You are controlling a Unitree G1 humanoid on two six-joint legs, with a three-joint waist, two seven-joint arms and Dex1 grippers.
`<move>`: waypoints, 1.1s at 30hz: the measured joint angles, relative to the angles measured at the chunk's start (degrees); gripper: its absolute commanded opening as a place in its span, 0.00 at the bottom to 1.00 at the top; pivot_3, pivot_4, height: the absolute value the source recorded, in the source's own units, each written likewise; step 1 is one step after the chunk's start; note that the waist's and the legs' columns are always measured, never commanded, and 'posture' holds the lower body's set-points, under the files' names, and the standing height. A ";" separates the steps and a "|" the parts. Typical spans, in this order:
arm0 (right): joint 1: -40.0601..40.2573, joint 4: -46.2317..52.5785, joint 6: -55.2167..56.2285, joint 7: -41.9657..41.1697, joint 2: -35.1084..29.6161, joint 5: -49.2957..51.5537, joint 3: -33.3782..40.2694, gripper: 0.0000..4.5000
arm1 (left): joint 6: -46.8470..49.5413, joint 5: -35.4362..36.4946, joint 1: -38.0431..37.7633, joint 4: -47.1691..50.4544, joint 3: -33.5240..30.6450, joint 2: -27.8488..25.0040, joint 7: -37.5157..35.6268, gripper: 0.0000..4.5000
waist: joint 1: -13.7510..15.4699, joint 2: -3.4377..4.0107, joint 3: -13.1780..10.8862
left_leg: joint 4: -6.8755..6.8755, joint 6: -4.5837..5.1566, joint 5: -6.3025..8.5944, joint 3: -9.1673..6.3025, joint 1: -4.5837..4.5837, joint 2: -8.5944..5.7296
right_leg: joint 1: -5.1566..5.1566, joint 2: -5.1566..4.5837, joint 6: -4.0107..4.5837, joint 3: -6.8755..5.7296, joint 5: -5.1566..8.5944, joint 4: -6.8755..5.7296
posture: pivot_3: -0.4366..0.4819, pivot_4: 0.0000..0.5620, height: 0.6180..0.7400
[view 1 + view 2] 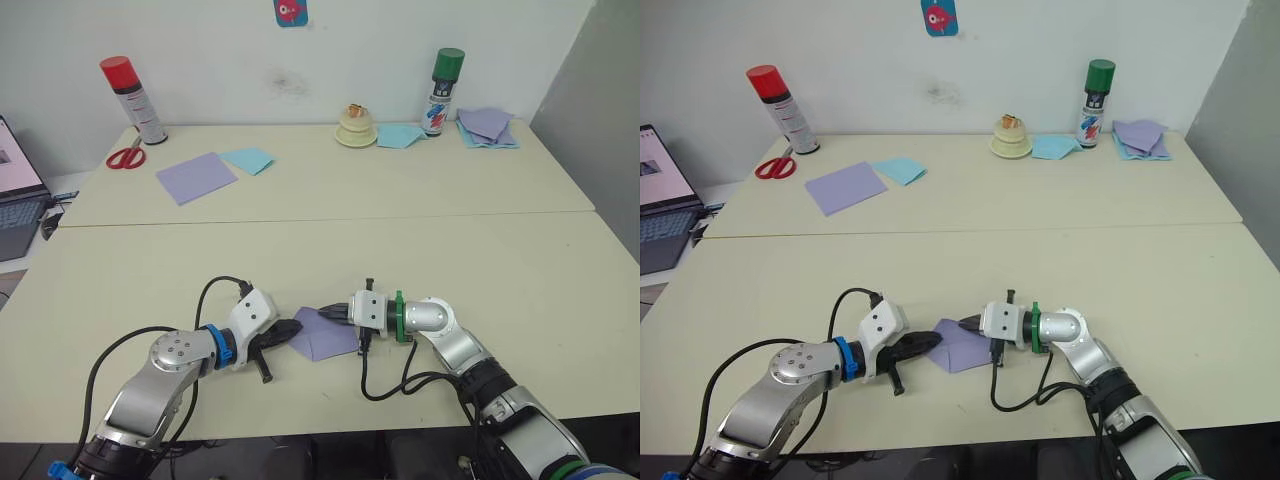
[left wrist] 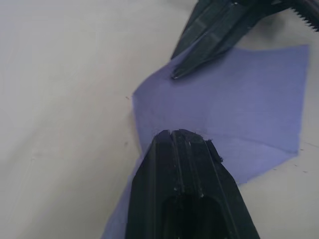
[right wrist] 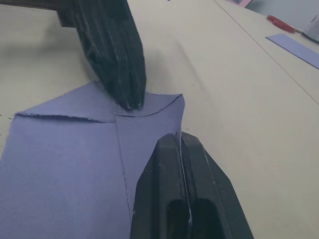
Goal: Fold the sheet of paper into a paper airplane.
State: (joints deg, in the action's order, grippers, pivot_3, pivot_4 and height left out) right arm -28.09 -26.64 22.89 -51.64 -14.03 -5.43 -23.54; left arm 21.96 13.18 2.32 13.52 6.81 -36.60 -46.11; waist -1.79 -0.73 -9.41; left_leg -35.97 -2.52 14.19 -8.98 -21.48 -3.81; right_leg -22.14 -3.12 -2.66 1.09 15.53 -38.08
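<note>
Positions are given relative to the sheet of paper [image 1: 325,333], which lies partly folded (corner flaps turned in to a centre crease) near the front edge of the table [image 1: 500,260]. Far left and behind it: a laptop [image 1: 18,195], red scissors [image 1: 125,157] and a red-capped spray can [image 1: 133,100]. Behind-left lie a smooth lavender sheet [image 1: 196,177] and a light blue sheet [image 1: 247,159]. At the sheet's left edge the left gripper [image 1: 291,329] has its fingers together, tip pressing the paper. At its right edge the right gripper [image 1: 330,314] is clamped on a paper fold. Far behind-right stand a cream stacked object [image 1: 356,126], a green-capped can [image 1: 441,92] and a paper pile [image 1: 487,127].
</note>
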 measured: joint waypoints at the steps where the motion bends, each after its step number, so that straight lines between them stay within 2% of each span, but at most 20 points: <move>1: 0.01 0.12 -0.33 -0.02 0.00 0.01 0.00 0.01 | -0.11 -0.05 0.01 -0.27 -0.08 0.32 0.53 0.00 | -0.01 0.00 0.00 | 0.00 0.00 0.00 0.00 0.03 0.00 | 0.03 0.00 0.00 0.01 0.00 0.01 | 0.48 0.27 1.00; 2: 0.02 0.19 -0.62 -0.05 -0.02 0.03 0.00 0.01 | -0.14 -0.05 -0.01 -0.39 -0.11 0.54 0.67 0.00 | -0.01 0.01 0.01 | 0.00 0.00 0.00 0.01 0.05 0.00 | 0.06 0.00 0.00 0.01 0.00 0.01 | 0.48 0.27 1.00; 5: 0.27 0.75 -2.06 -0.73 -0.02 1.04 0.16 0.14 | -0.14 -0.02 -0.47 -0.28 -0.28 0.95 1.34 0.00 | 0.00 0.03 0.02 | 0.00 0.00 0.00 0.01 0.07 0.01 | 0.08 0.00 0.00 0.02 0.00 0.00 | 0.48 0.27 1.00; 8: 0.64 1.35 -3.77 -0.50 -0.07 2.18 1.03 0.37 | 0.14 0.17 -1.03 0.18 -0.57 1.30 1.84 0.00 | 0.00 0.04 0.03 | 0.01 0.00 0.00 0.03 0.09 0.02 | 0.08 0.00 0.00 0.02 0.00 0.00 | 0.48 0.27 1.00; 11: 0.29 1.36 -3.74 3.29 -0.38 1.97 3.23 0.61 | 0.62 0.67 -1.27 0.20 -0.99 1.89 2.04 0.00 | 0.01 0.05 0.03 | 0.01 -0.01 0.00 0.03 0.08 0.02 | 0.08 0.00 0.00 0.02 0.00 0.00 | 0.48 0.27 1.00; 16: -0.18 5.12 -5.79 4.05 -1.57 4.35 6.75 0.61 | 1.05 0.78 -1.32 0.39 -1.13 1.81 1.87 0.00 | 0.00 0.06 0.03 | 0.02 0.00 0.01 0.06 0.08 0.04 | 0.07 0.00 0.00 0.03 0.00 0.01 | 0.48 0.27 1.00; 19: 1.27 11.33 -8.32 -0.38 -1.71 9.55 6.65 0.48 | 0.98 0.77 -1.26 0.30 -1.15 1.67 1.68 0.00 | 0.00 0.09 0.05 | 0.03 0.00 0.01 0.05 0.07 0.08 | 0.08 -0.02 0.00 0.02 0.01 0.04 | 0.48 0.27 1.00; 20: 2.04 14.50 -10.24 -3.79 -2.00 11.92 5.90 0.39 | 0.97 0.77 -1.12 0.13 -1.12 1.67 1.59 0.00 | 0.00 0.09 0.05 | 0.03 0.00 0.01 0.05 0.07 0.09 | 0.09 -0.02 0.00 0.01 0.01 0.05 | 0.48 0.27 1.00; 22: 2.16 15.16 -11.20 -5.24 -2.24 12.75 5.38 0.32 | 0.97 0.76 -0.97 -0.05 -1.09 1.67 1.61 0.00 | 0.01 0.09 0.05 | 0.02 0.00 0.01 0.07 0.08 0.09 | 0.09 -0.01 -0.01 0.01 0.01 0.06 | 0.48 0.27 1.00; 23: 2.17 15.25 -12.93 -6.17 -2.65 12.51 4.07 0.28 | 0.96 0.75 -0.78 -0.28 -1.03 1.59 1.48 0.00 | 0.02 0.10 0.06 | 0.02 0.00 0.01 0.07 0.10 0.11 | 0.10 -0.01 0.00 0.00 0.02 0.06 | 0.48 0.27 1.00; 26: 2.17 12.01 -13.63 -5.29 -1.73 7.35 -0.36 0.04 | 0.95 0.63 -0.28 -0.67 -0.96 1.44 1.39 0.00 | 0.01 0.11 0.07 | 0.04 0.00 0.01 0.09 0.12 0.14 | 0.09 0.02 0.02 0.00 0.02 0.03 | 0.48 0.27 1.00; 27: 2.17 10.41 -13.51 -4.35 -1.37 5.50 -1.33 0.01 | 0.95 0.62 -0.26 -0.67 -0.95 1.43 1.39 0.00 | 0.02 0.11 0.07 | 0.04 -0.01 0.01 0.10 0.12 0.14 | 0.07 0.02 0.02 0.00 0.03 0.03 | 0.48 0.27 1.00; 33: 1.67 9.07 -13.45 -2.97 -1.40 1.19 -3.49 0.01 | 0.74 0.61 -0.72 -0.58 -0.87 1.35 1.56 0.00 | 0.02 0.14 0.13 | 0.04 -0.03 0.03 0.13 0.15 0.13 | 0.10 0.03 0.02 0.03 0.03 0.07 | 0.48 0.27 1.00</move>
State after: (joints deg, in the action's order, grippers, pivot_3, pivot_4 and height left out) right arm -26.42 -17.57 9.44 -54.61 -15.43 -4.24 -27.03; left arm 22.70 13.80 1.60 12.94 5.94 -35.25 -44.55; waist -1.78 -0.59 -9.28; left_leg -35.93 -2.55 14.22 -8.85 -21.33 -3.68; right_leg -22.03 -3.09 -2.64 1.12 15.56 -38.01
